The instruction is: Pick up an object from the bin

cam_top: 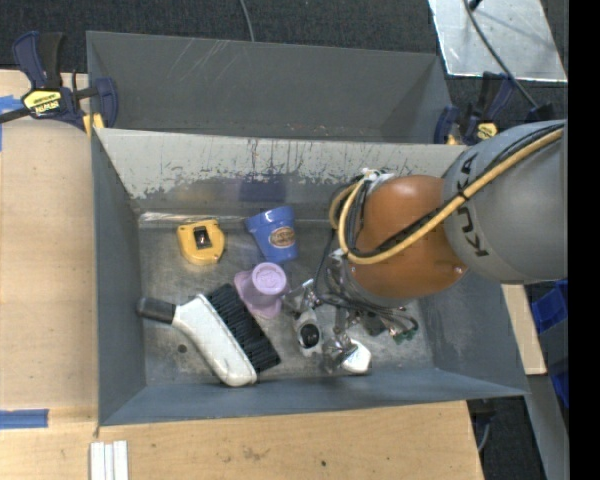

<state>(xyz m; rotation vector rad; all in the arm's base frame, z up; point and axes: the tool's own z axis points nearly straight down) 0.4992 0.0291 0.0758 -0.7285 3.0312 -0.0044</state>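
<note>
Down close to the floor of the grey bin [115, 268] with the gripper [327, 340], in the front part, right of the middle, below the orange cover [400, 243] of the wrist; not possible to tell how far open or closed, too dark and tangled at the tip; not possible either to say that anything is held. Just beside the gripper, toward the front wall, a small white thing [356, 360], touching or nearly touching; perhaps the target, but only a guess. To the left, near but apart, a purple cup [263, 286] lying on its side, and against it a white brush [218, 336] with black bristles; farther back a blue cup [273, 232] and a yellow tape measure [201, 242], both well apart from the gripper. As for progress: approach and descent seemingly done; grasp not confirmed; nothing lifted off the floor yet. Left to do, by judgement: to close firmly on one thing, then to raise it clear of the walls. Some risk of a slip with so small a piece so near the slanted front wall.
</note>
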